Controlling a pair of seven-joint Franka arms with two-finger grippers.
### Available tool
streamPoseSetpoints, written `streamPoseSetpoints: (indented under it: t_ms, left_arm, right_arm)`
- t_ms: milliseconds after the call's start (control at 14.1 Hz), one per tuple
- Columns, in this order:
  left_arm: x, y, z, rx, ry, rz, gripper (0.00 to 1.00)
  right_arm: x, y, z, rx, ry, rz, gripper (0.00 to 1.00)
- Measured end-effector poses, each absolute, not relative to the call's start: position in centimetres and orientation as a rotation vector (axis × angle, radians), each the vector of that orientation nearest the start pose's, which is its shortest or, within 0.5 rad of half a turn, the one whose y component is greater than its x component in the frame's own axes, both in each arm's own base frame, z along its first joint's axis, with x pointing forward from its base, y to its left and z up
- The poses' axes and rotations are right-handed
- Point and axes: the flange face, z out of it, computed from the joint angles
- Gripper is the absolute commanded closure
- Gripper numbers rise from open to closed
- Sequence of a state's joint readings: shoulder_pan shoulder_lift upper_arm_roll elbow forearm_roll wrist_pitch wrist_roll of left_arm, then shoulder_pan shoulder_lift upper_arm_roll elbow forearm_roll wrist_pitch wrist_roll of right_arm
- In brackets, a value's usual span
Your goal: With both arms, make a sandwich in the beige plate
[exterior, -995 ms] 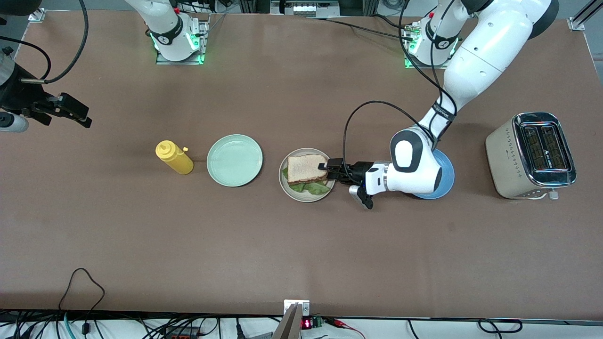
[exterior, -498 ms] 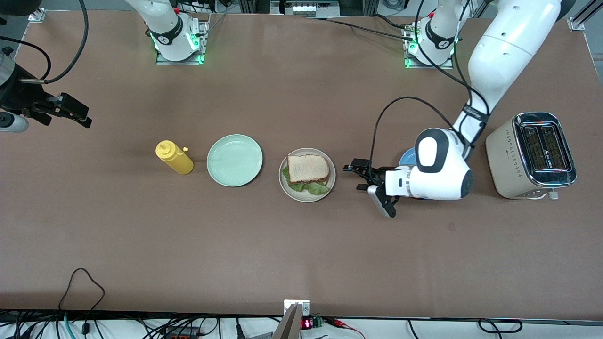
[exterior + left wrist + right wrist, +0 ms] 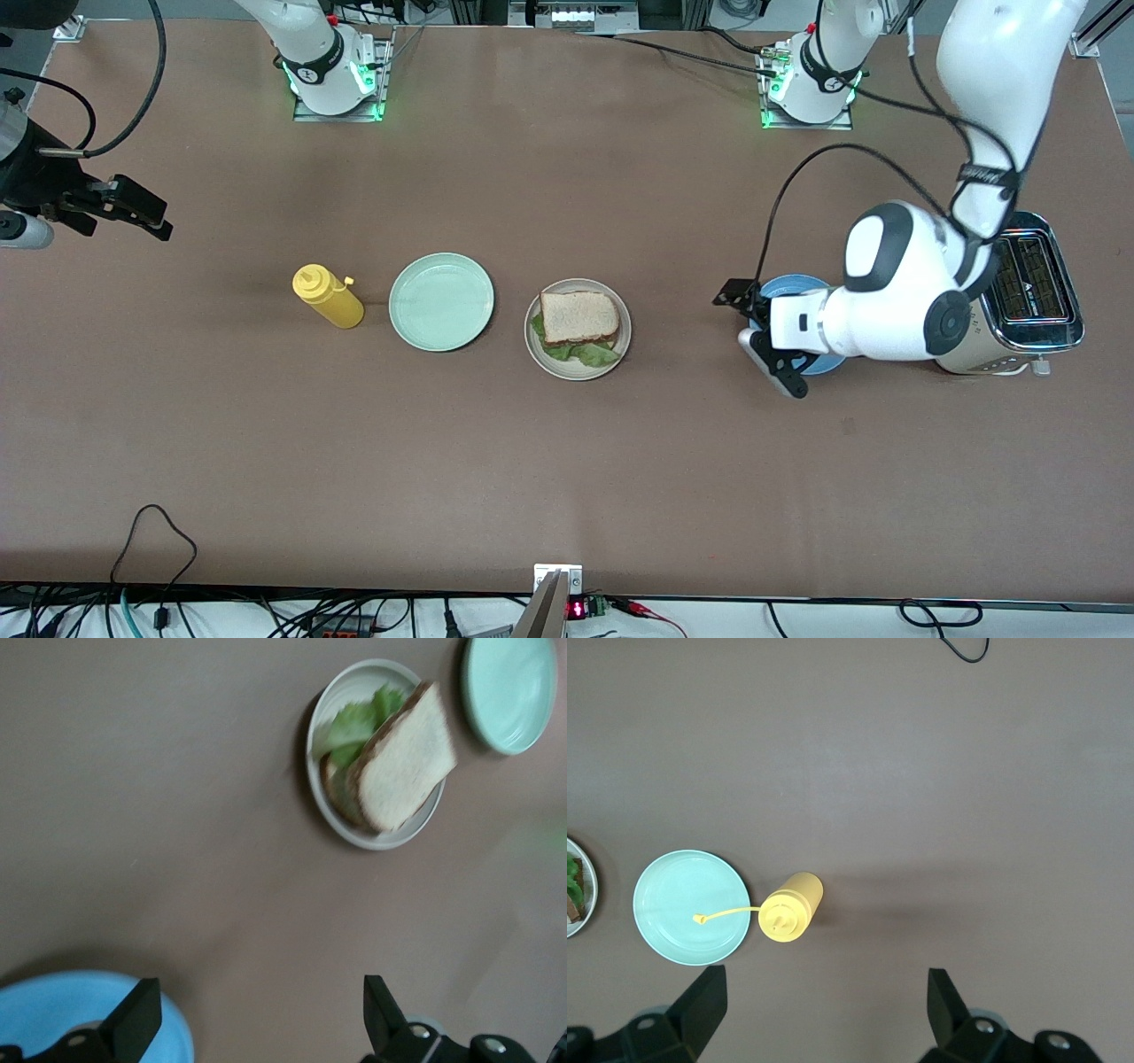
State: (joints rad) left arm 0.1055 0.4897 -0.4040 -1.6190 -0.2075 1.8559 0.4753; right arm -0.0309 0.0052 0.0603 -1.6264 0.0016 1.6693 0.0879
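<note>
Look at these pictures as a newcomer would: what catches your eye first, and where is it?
The sandwich, bread over green lettuce, sits finished on the beige plate mid-table. The left end effector hangs open over the edge of the blue plate, next to the toaster. A yellow squeeze bottle stands beside the empty mint-green plate, toward the right arm's end.

Table (image 3: 567, 461): plain brown. Plate (image 3: 623, 350): beige. Sandwich (image 3: 578, 316): light-brown bread, green lettuce. Second plate (image 3: 441, 301): mint green. Third plate (image 3: 788, 286): blue. Bottle (image 3: 328, 297): yellow. Toaster (image 3: 1036, 275): beige body, chrome top. Arms: white, black grippers.
</note>
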Motion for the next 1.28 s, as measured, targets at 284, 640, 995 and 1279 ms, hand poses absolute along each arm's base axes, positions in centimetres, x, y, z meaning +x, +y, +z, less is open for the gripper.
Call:
streamPoseSetpoints:
  t_ms: [284,640,995,1279]
  left_arm:
    - [62.5,-14.9,42.6,-3.098,1.020,0.460,0.00]
    - [61.9,-7.5,52.3,-3.054,0.746,0.282,0.00]
    - [57.6,-3.9,60.6,-3.068,0.456,0.025,0.00]
    - [55.8,-3.1,59.4,-3.078,0.363,-0.024,0.00]
  right_arm:
    - [56.4,1.7,60.4,-3.136,0.092,-0.059,0.00]
    - [56.4,1.6,60.4,-3.135,0.095,-0.059,0.00]
    - [56.5,1.4,60.3,-3.135,0.098,-0.057,0.00]
    - [56.5,1.4,60.3,-3.135,0.098,-0.056,0.00]
